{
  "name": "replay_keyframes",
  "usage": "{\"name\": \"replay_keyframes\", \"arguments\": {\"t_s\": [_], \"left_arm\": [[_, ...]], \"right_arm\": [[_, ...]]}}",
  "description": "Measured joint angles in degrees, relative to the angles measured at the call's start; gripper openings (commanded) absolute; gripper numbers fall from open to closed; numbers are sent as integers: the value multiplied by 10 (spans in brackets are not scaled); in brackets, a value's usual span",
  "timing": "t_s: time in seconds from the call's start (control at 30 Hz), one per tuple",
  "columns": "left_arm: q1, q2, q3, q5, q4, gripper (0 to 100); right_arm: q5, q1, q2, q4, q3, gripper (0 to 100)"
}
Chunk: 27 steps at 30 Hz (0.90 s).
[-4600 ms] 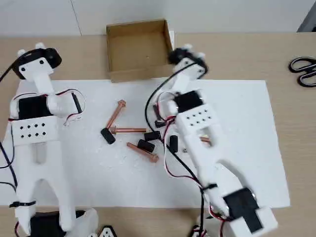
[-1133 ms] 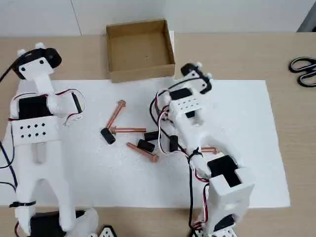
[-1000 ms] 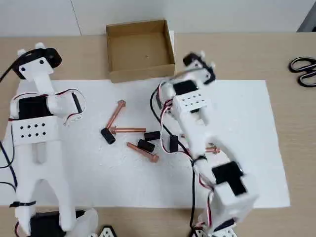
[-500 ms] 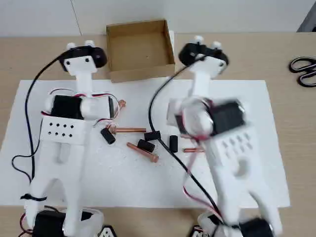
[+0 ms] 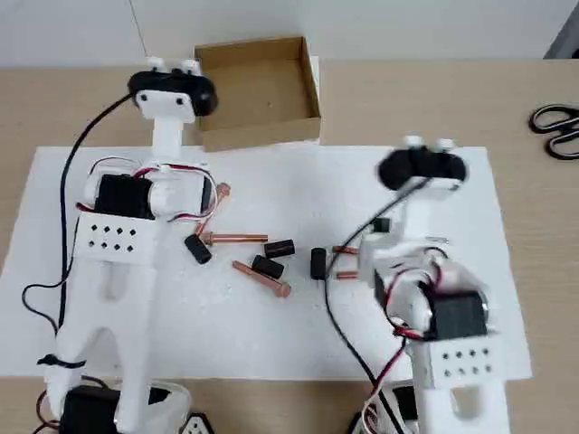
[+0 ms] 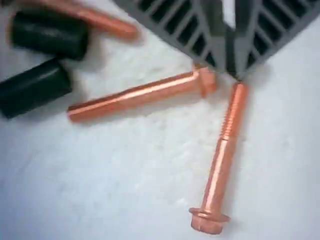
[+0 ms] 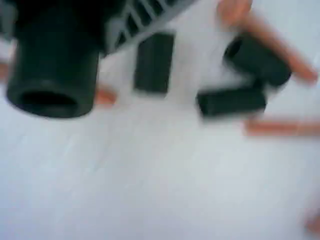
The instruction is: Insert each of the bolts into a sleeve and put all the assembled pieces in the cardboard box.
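Two robot arms work over a white sheet [image 5: 470, 298] spread on the wooden tabletop [image 5: 407, 99], seen from above. The cardboard box [image 5: 258, 90] stands open at upper centre of the overhead frame, off the sheet's far edge, with no assembled piece inside. Copper bolts lie loose at mid-frame: one long bolt [image 5: 233, 239] flat beside a slanted bolt [image 5: 261, 278], two more bolt ends [image 5: 346, 250] showing just beside the right arm. Four loose sleeves [image 5: 280, 248], short and black, lie scattered among them.

In the left wrist view, the left pincer [image 6: 232, 72] is drawn narrow, its ribbed grey tips almost touching, nothing seen between them. The tips sit just above the spot where a bolt head [image 6: 205, 82] nears a second bolt's threaded end [image 6: 239, 90].

In the right wrist view, the right pincer [image 7: 75, 30] appears to clasp a black sleeve [image 7: 50, 75], its open end facing the camera, above the sheet.

Scissors [image 5: 556, 127] lie at the overhead frame's right edge.
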State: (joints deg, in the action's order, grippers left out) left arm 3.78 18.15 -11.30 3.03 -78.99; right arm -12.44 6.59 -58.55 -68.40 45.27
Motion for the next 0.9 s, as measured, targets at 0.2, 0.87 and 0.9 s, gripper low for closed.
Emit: {"name": "replay_keyframes", "arguments": {"t_s": [0.2, 0.87, 0.9], "left_arm": [[5, -53, 0, 185, -1, 7], [248, -418, 393, 413, -198, 7], [256, -428, 396, 423, -200, 7]], "right_arm": [[1, -141, -106, 42, 18, 5], [76, -284, -434, 19, 170, 5], [77, -290, -435, 19, 171, 5]]}}
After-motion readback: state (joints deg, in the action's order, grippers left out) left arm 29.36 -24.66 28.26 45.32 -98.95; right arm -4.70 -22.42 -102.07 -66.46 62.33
